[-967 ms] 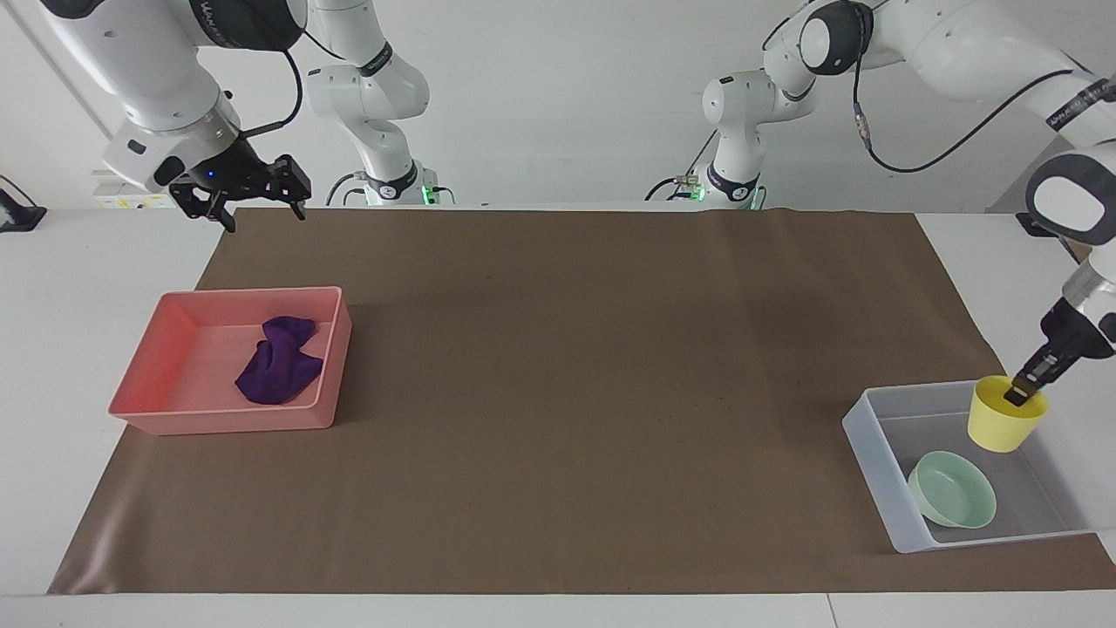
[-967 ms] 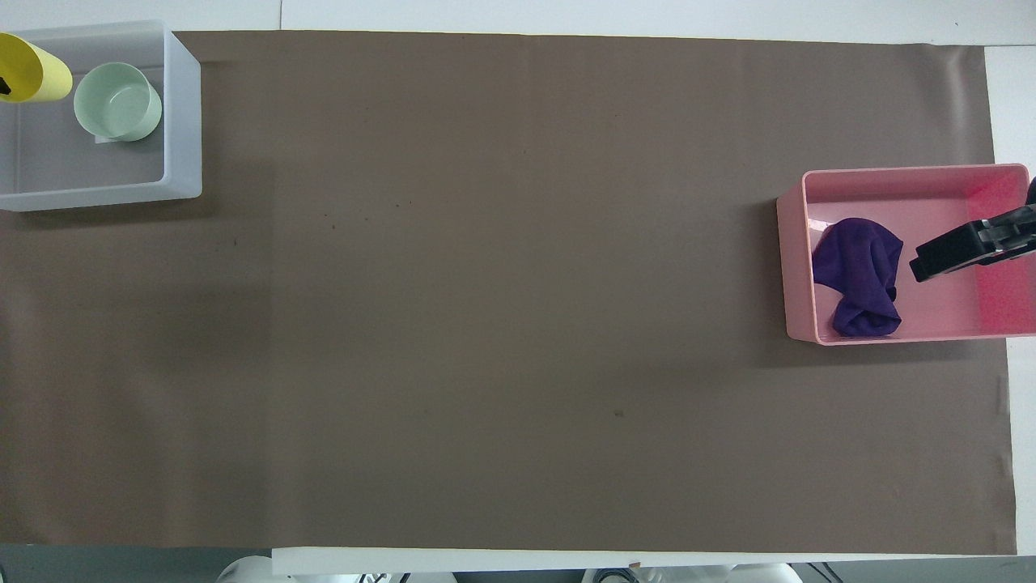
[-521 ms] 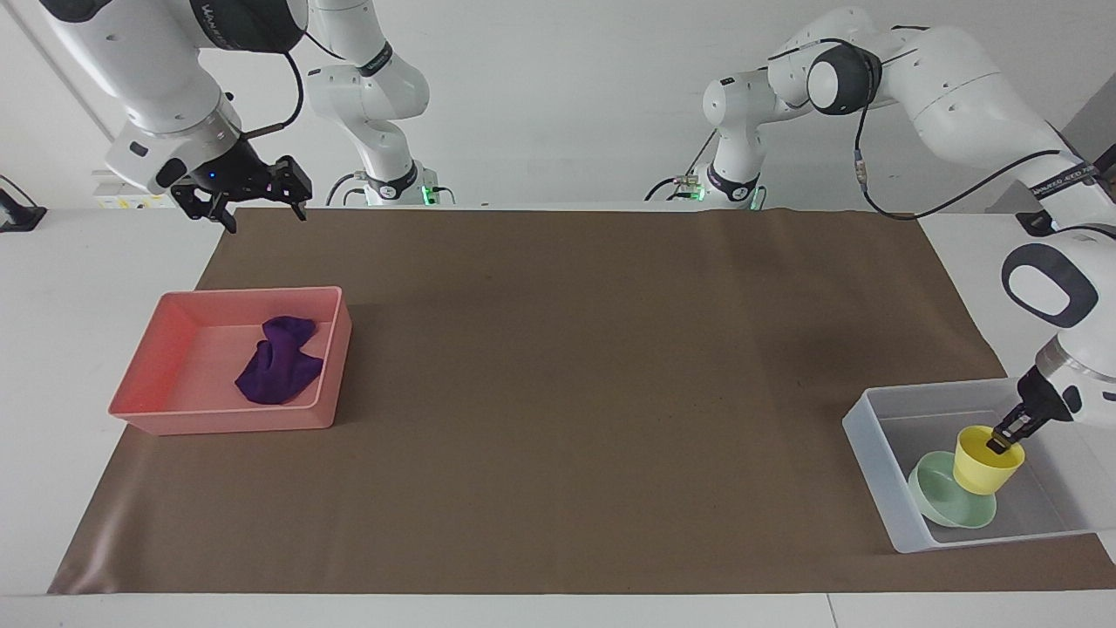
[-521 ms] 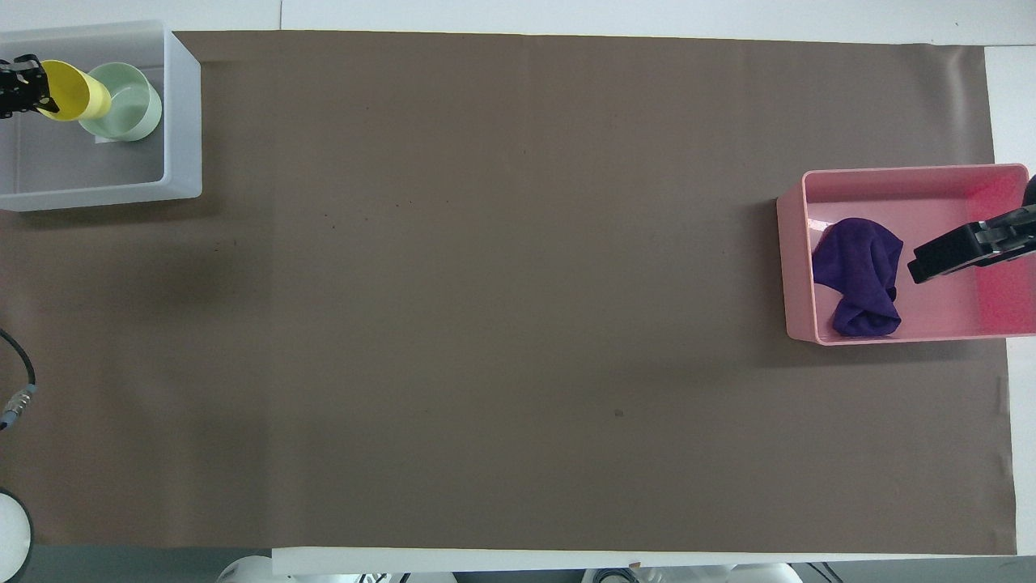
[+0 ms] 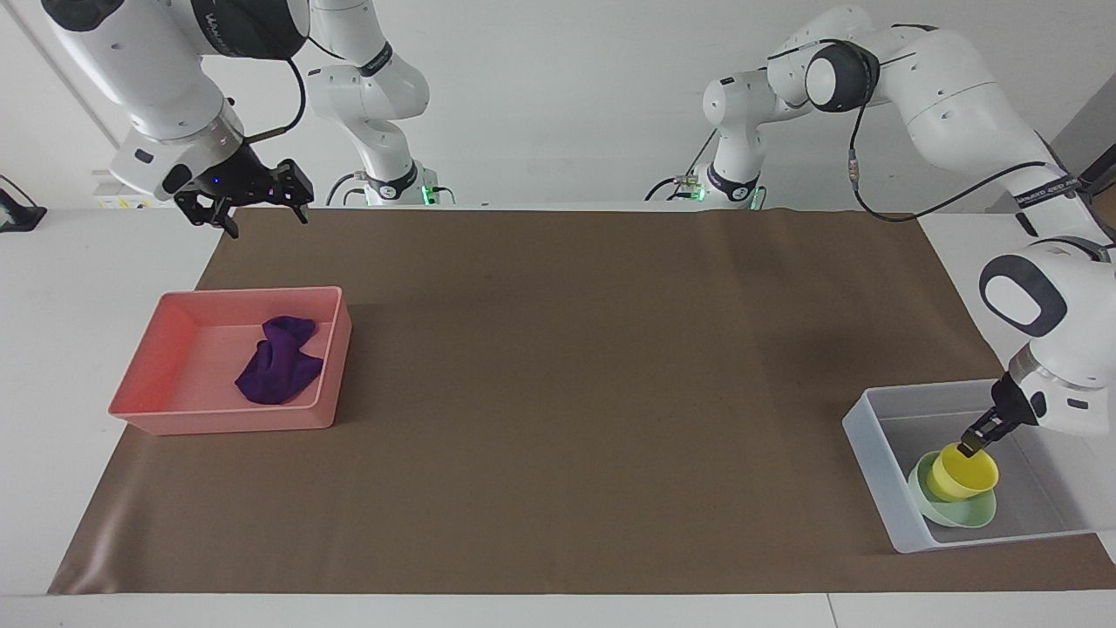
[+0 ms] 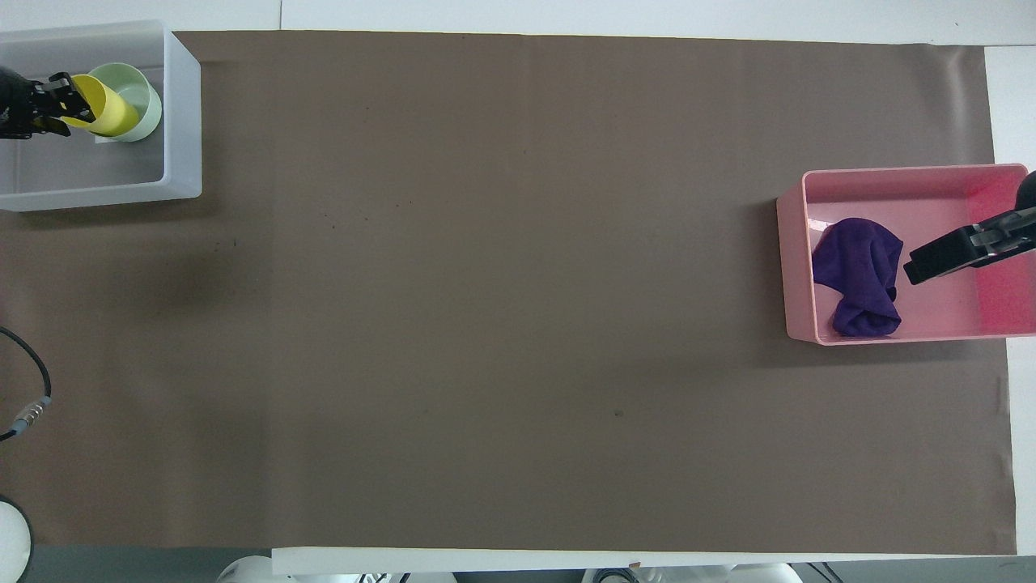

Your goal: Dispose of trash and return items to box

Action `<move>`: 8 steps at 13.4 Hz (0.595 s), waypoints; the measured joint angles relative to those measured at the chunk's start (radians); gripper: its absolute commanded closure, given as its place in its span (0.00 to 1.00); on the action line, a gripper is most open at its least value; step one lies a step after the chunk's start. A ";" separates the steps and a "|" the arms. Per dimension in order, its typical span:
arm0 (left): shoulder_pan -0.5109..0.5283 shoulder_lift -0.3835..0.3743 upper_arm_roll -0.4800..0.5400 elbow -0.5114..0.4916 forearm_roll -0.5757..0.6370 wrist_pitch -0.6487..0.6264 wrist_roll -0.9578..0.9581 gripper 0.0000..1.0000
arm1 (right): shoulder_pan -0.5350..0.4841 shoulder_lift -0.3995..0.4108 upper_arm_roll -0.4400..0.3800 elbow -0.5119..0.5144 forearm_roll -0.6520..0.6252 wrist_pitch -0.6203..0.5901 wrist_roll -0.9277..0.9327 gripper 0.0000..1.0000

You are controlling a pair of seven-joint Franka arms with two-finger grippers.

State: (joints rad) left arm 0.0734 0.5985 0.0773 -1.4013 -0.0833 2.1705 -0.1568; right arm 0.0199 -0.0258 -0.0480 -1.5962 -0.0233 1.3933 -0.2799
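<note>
The translucent box (image 5: pixel 874 481) stands at the left arm's end of the table, also in the overhead view (image 6: pixel 184 121). The mint-green bowl (image 5: pixel 950 513) (image 6: pixel 142 87) lies in it. My left gripper (image 5: pixel 971 445) (image 6: pixel 58 104) is opening to let go of the rim of the yellow cup (image 5: pixel 962 475) (image 6: pixel 109 116), which sits tilted in the bowl. The purple rag (image 5: pixel 279 366) (image 6: pixel 862 275) lies in the pink tray (image 5: pixel 222 420) (image 6: pixel 793 267) at the right arm's end. My right gripper (image 5: pixel 259 209) (image 6: pixel 939 261) is open and empty, raised over the tray.
A brown mat (image 5: pixel 575 375) covers most of the table between the tray and the box. White table shows around the mat's edges. A loose cable (image 6: pixel 28 409) of the left arm hangs near the robots' end.
My left gripper has come down into the box with the yellow cup and set it into the green bowl. The right gripper has barely moved.
</note>
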 measured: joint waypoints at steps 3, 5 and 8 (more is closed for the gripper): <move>-0.009 -0.021 0.000 -0.006 0.000 0.009 0.000 0.00 | 0.000 -0.002 0.000 -0.001 0.000 0.000 0.000 0.01; -0.011 -0.064 0.001 -0.006 0.000 0.000 0.001 0.00 | 0.000 -0.002 0.000 -0.001 0.000 0.000 0.000 0.01; -0.031 -0.168 0.000 -0.008 0.000 -0.151 0.001 0.00 | 0.000 -0.002 0.000 -0.003 0.000 0.000 0.000 0.01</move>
State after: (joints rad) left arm 0.0426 0.4306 0.0775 -1.4088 -0.0833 2.0193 -0.1555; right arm 0.0199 -0.0279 -0.0480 -1.5992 -0.0233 1.3933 -0.2800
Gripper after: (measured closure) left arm 0.000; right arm 0.009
